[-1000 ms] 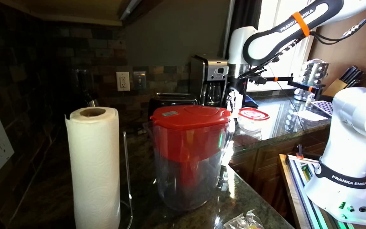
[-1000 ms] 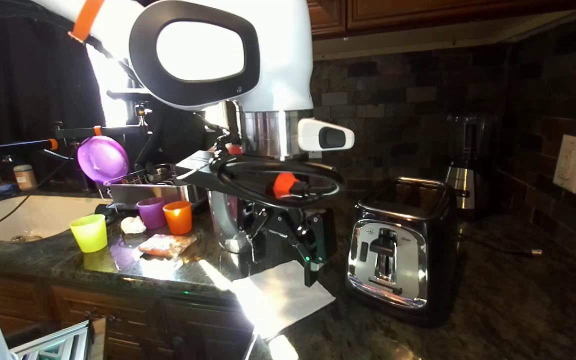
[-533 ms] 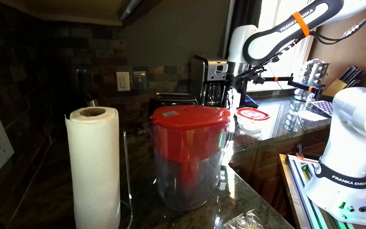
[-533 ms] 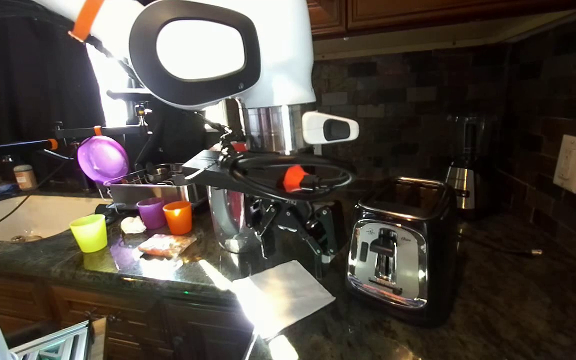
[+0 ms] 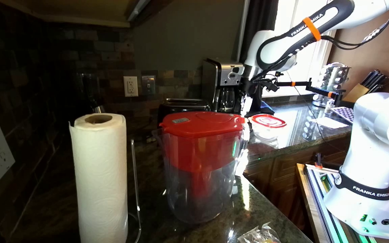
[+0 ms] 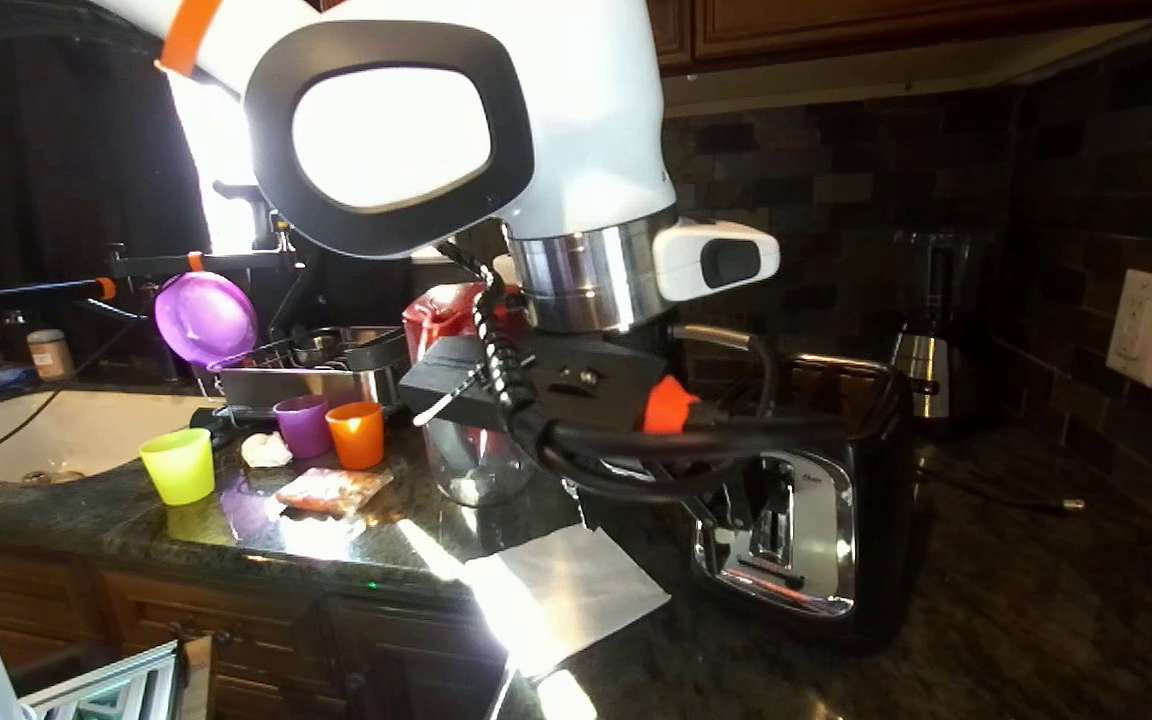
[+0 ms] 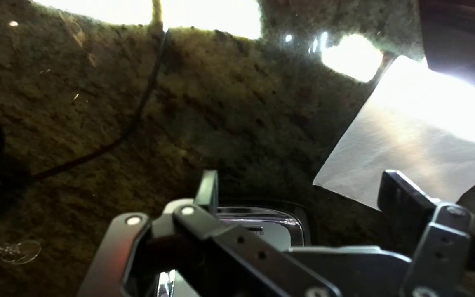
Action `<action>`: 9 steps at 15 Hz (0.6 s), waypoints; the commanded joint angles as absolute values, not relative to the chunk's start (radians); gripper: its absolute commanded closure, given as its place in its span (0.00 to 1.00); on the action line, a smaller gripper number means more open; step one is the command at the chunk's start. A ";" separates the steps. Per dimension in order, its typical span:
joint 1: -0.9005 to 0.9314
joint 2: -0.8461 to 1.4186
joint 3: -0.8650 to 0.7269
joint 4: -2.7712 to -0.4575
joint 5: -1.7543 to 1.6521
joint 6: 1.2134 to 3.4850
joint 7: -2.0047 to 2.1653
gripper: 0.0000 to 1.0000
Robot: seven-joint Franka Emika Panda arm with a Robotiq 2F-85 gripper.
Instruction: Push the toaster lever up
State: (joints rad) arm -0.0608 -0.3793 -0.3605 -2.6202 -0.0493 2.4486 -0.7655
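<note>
The gripper (image 7: 303, 187), spread and empty, now tilts nearer the toaster (image 6: 824, 535), apparently lining up for the upward push.

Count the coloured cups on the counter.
3, left to right in an exterior view: lime tapered cup, purple tapered cup, orange tapered cup. The white robot arm could hide more.

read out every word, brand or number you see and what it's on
"FRANKA" and "MIKA", split by an orange band, on the arm.
"FRANKA EMIKA", on the robot's base.
"Oster", probably, though tiny, on the toaster.
Too small or blurred: the toaster's other markings, the pitcher's lid label, the jar label.
</note>
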 commanded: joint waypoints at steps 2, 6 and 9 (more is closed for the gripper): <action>-0.054 -0.323 -0.427 -2.616 0.057 2.489 -0.972 0.00; -0.047 -0.270 -0.451 -2.607 0.168 2.533 -1.112 0.00; -0.031 -0.238 -0.453 -2.605 0.284 2.595 -1.202 0.00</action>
